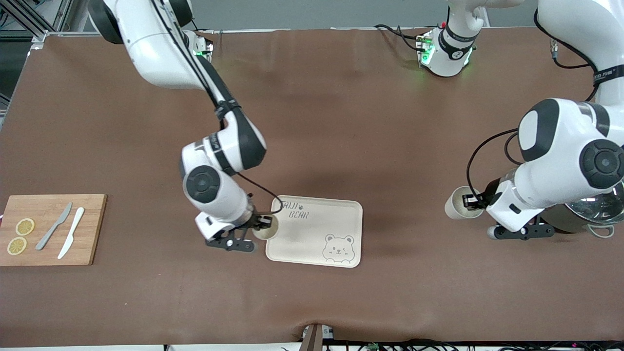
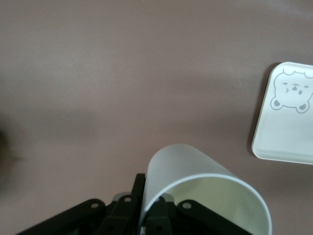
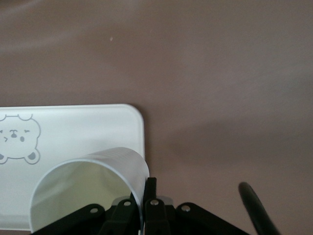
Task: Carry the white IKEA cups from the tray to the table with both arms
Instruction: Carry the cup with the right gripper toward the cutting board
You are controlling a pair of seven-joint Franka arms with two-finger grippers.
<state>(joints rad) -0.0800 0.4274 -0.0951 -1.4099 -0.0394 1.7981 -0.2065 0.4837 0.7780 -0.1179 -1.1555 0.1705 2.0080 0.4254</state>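
I see the right gripper pinching one wall of a white cup at the tray's nine o'clock edge, the end toward the right arm. Whether that cup rests on the tray or is already lifted I cannot tell. The left gripper is clamped the same way on the rim of the second cup, over bare table well out at the tray's three o'clock, toward the left arm's end.

My worry is the grip: each cup hangs by one thin wall, so a quick swing or a hard set-down could let it pivot, slip or tip. The right cup could also catch the tray's raised rim on its way out.

The front view alone shows both arms, the cutting board with knives, and a metal pot beside the left wrist. The left wrist view shows clear cloth under its cup; the right wrist view shows its cup over the tray's corner.
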